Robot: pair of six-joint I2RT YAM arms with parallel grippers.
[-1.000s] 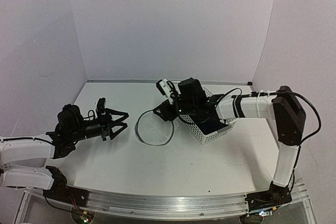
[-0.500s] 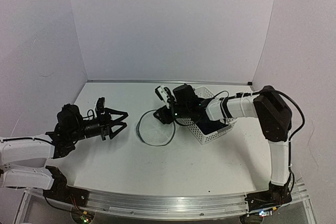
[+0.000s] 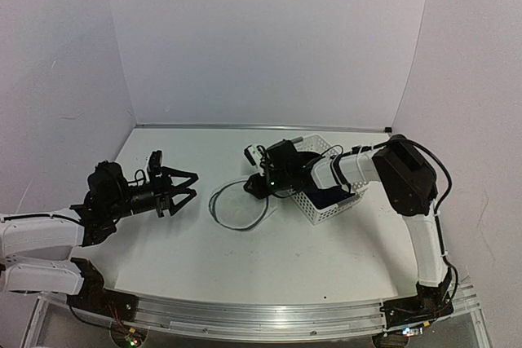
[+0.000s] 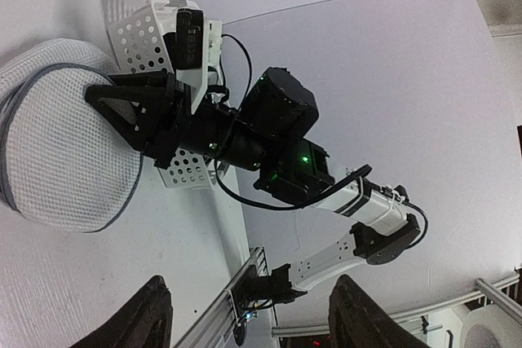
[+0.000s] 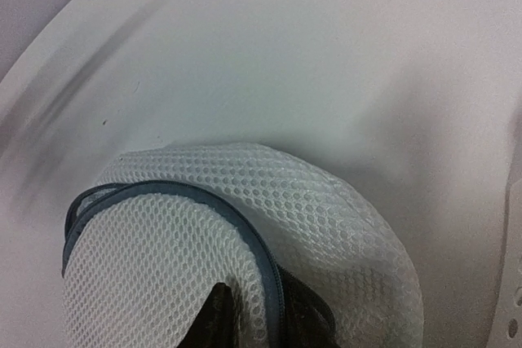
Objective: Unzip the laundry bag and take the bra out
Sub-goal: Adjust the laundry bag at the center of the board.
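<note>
Right gripper point(image 3: 249, 187) is down on the far right edge of the laundry bag point(image 3: 232, 211), and the wrist view shows it: two dark fingertips point(image 5: 216, 319) squeezed in on a raised fold of white mesh, the grey zip-lined rim running up between them. That is a narrow pinch on the bag's rim. The bag lies collapsed into a flat disc in the middle of the tabletop point(image 3: 285, 258), its dark wire rim showing as a ring from above.

Just to the right of it, touching or nearly so, sits the white slotted basket point(image 3: 314, 211), with the right arm reaching across its far side. Something dark point(image 3: 333, 198) shows inside the basket; it may be the bra, but I cannot tell.

Over on the left, the left gripper point(image 3: 194, 186) hovers clear of the bag and points towards it, fingers point(image 4: 151, 315) spread wide with nothing between them.
</note>
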